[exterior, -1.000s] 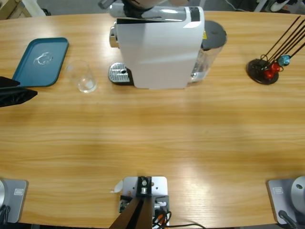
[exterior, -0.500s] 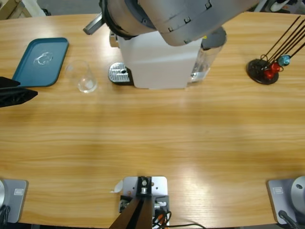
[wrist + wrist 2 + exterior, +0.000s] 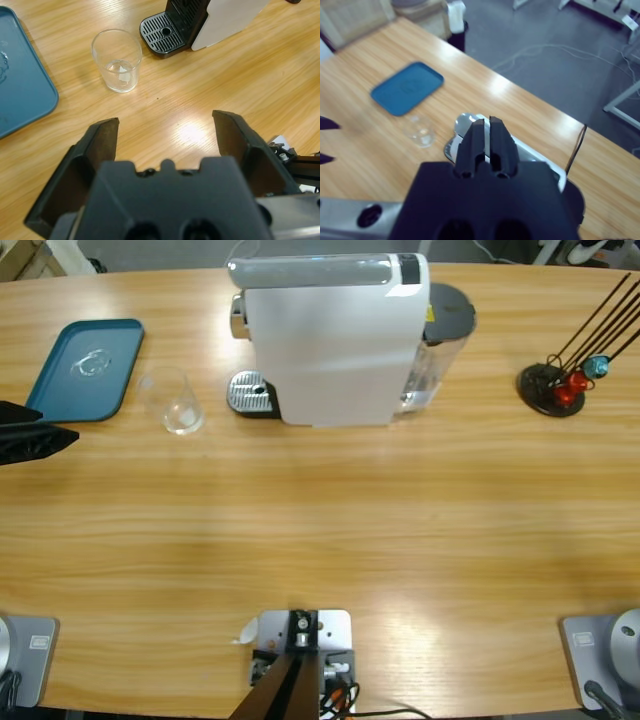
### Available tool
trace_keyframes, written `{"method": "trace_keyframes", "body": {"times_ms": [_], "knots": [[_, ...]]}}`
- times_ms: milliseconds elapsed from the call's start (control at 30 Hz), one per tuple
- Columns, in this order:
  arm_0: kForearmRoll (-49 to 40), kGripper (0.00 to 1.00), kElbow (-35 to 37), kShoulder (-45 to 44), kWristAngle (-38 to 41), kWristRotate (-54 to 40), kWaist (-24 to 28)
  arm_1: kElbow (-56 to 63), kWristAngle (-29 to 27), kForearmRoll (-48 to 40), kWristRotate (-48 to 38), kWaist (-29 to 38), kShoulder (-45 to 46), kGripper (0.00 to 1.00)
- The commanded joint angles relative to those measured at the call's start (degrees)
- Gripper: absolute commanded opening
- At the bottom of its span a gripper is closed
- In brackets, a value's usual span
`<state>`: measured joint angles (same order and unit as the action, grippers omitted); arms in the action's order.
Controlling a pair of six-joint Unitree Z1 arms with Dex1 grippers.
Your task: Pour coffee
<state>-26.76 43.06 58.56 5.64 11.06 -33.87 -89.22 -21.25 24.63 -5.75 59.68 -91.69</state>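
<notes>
Arm: gone from the frame's top since 0.5 s ago; coffee machine (image 3: 330,335) uncovered.
Left gripper (image 3: 167,127): jaws spread, empty.
Right gripper (image 3: 487,131): jaws together, empty.
Glass (image 3: 172,400): upper left, beside the drip tray (image 3: 249,394); coffee not discernible.

Blue tray (image 3: 85,369) lies at the table's (image 3: 320,530) left end. Capsule rack (image 3: 556,388) stands at the right end, holding red and blue capsules.
</notes>
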Motion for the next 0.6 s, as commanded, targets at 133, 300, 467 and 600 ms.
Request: {"method": "trace_keyframes", "body": {"times_ms": [133,300,467,600], "knots": [[1.55,0.816,-1.17,-0.19,4.87,0.64,1.53,23.28,14.93,6.27,-5.07,-7.44,19.85,1.0],[7.25,0.828,-0.11,6.74,5.94,-1.59,4.99,34.65,21.42,4.89,-1.68,-11.99,28.39,1.0],[12.08,0.826,0.57,13.24,1.04,-2.87,6.19,40.0,22.76,4.83,-1.45,-12.84,31.26,1.0],[16.98,0.825,-1.15,18.17,1.65,-2.71,5.77,43.39,22.83,4.8,-1.45,-12.89,32.38,1.0]]}}
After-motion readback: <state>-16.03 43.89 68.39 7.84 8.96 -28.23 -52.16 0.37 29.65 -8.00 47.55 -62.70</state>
